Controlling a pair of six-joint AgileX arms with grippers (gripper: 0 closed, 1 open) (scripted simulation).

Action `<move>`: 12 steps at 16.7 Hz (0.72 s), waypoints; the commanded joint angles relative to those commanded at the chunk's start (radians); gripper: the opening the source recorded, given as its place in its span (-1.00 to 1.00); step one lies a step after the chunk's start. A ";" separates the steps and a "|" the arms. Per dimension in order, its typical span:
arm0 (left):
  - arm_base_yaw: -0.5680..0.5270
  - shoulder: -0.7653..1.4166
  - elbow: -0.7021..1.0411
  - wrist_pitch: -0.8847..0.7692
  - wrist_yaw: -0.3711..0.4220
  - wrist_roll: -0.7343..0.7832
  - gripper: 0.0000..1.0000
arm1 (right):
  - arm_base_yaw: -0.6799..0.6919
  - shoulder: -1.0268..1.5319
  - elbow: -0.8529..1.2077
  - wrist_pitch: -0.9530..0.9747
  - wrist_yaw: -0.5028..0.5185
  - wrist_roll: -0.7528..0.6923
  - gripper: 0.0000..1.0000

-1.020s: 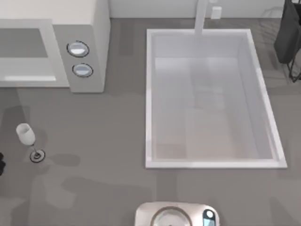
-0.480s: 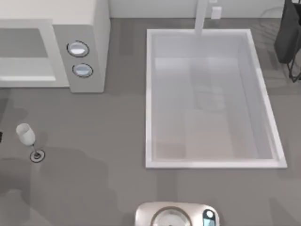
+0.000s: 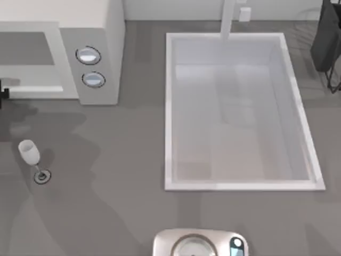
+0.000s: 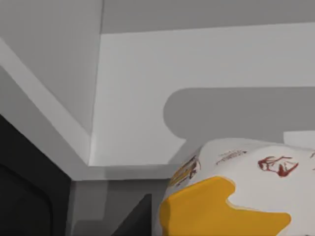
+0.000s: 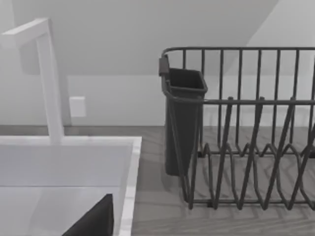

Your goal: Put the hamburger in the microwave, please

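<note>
The hamburger [image 4: 246,191], a cream bun with red marks and a yellow slice, sits very close in the left wrist view, and my left gripper is shut on it. A dark finger [image 4: 134,220] shows beside it. Behind the bun lie the white and grey walls of the microwave [image 4: 142,98]. From above, the microwave [image 3: 101,32] stands at the back left with its grey cavity facing the front and two round knobs [image 3: 90,67]. My left gripper [image 3: 3,93] peeks in at the left edge, just in front of the cavity. My right arm [image 3: 326,40] is parked in front of the sink and dish rack.
A clear wine glass [image 3: 29,152] stands front left, near the left gripper's path. A large white sink [image 3: 168,106] with a faucet [image 3: 228,18] fills the middle right. A silver scale [image 3: 200,244] sits at the front edge. A dark dish rack [image 5: 246,147] stands beside the sink.
The left gripper has moved along the left edge from beside the wine glass back toward the microwave's front. Its shadow on the table has shifted with it. The right arm has stayed put.
</note>
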 joint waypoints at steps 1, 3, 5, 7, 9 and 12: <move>-0.004 0.041 -0.001 0.098 0.009 -0.019 -1.00 | 0.000 0.000 0.000 0.000 0.000 0.000 1.00; -0.017 0.116 -0.004 0.276 0.026 -0.059 -1.00 | 0.000 0.000 0.000 0.000 0.000 0.000 1.00; -0.032 0.182 -0.005 0.424 0.040 -0.097 -1.00 | 0.000 0.000 0.000 0.000 0.000 0.000 1.00; -0.048 0.232 -0.007 0.539 0.052 -0.130 -1.00 | 0.000 0.000 0.000 0.000 0.000 0.000 1.00; -0.061 0.266 -0.008 0.613 0.059 -0.154 -1.00 | 0.000 0.000 0.000 0.000 0.000 0.000 1.00; -0.068 0.282 -0.009 0.647 0.063 -0.166 -1.00 | 0.000 0.000 0.000 0.000 0.000 0.000 1.00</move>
